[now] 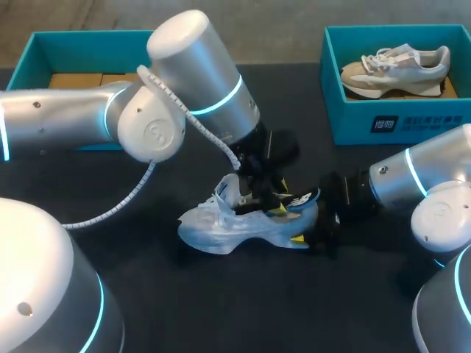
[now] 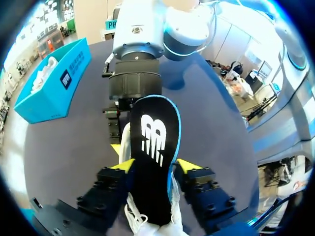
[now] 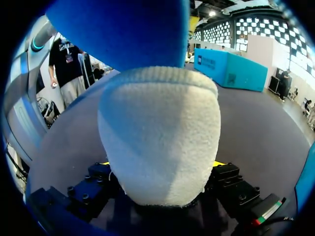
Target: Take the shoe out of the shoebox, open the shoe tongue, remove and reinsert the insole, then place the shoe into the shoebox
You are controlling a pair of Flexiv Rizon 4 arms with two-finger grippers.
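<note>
A white shoe (image 1: 221, 224) stands upright on the dark table (image 1: 147, 294), heel to the right. Its black, blue-rimmed insole (image 1: 302, 198) juts out over the heel. My left gripper (image 1: 268, 193) hangs over the shoe's opening. In the left wrist view the insole (image 2: 152, 152) lies lengthwise between the parted fingers of this gripper (image 2: 153, 166), which is open. My right gripper (image 1: 309, 224) comes in from the right, shut on the shoe's heel. The padded heel (image 3: 157, 128) fills the gap between the right gripper's (image 3: 160, 164) fingers, with the insole's blue underside (image 3: 118, 29) above it.
A teal shoebox (image 1: 397, 121) at the back right holds a beige shoe (image 1: 394, 70). A second teal shoebox (image 1: 44, 51) with brown cardboard inside stands at the back left, partly behind my left arm. Dark table surface lies in front of the shoe.
</note>
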